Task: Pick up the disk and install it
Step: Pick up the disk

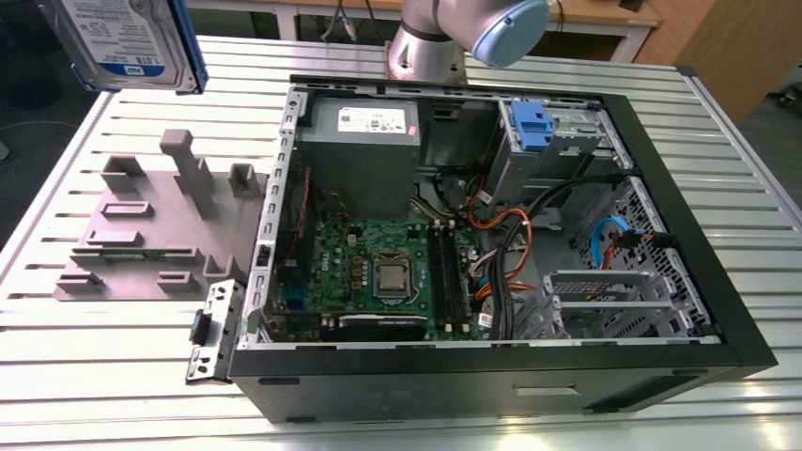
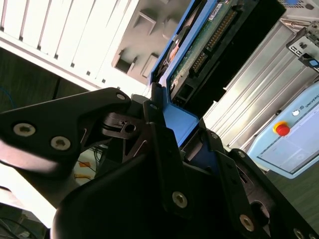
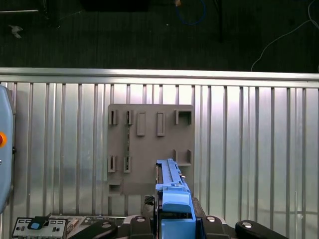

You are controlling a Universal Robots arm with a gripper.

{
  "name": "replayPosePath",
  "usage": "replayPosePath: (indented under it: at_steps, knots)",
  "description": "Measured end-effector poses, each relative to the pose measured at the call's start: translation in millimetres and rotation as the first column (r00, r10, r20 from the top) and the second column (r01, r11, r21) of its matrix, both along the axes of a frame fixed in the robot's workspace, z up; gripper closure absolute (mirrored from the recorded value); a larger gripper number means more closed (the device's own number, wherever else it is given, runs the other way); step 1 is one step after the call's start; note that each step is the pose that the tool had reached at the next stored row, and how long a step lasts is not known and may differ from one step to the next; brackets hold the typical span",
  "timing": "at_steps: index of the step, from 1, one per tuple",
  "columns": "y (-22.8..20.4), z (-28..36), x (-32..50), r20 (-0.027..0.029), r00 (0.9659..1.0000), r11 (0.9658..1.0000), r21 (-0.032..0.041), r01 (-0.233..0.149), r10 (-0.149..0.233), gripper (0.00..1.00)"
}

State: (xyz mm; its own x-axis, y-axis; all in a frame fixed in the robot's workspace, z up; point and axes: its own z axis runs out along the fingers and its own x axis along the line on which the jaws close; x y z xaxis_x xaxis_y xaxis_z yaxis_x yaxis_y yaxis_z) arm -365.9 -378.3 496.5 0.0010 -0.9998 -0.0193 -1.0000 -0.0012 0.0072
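The disk (image 1: 126,42), a silver drive with a white-and-blue label and blue carrier rails, hangs high above the table at the exterior view's far left, over the grey holder plate (image 1: 150,230). In the second wrist view my gripper (image 2: 185,130) is shut on the blue end of the disk (image 2: 199,50), with a black finger (image 2: 162,149) pressed on each side. The first wrist view looks straight down the disk's blue rail (image 3: 172,191), held edge-on in the gripper (image 3: 174,224) above the holder plate (image 3: 149,149).
An open computer case (image 1: 501,362) lies on the slatted metal table (image 1: 126,376). It contains a motherboard, cables, a grey power supply (image 1: 363,141) and a blue-latched drive bay (image 1: 532,127). The arm's base (image 1: 433,42) stands behind the case. A control pendant (image 2: 294,134) lies on the table's edge.
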Motion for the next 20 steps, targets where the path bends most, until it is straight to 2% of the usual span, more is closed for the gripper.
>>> replayPosePath:
  at_steps: [20]
  knots:
    - [0.0, 0.0, 11.1, -0.0001, 1.0000, 1.0000, 0.0000, 0.000, 0.000, 0.63]
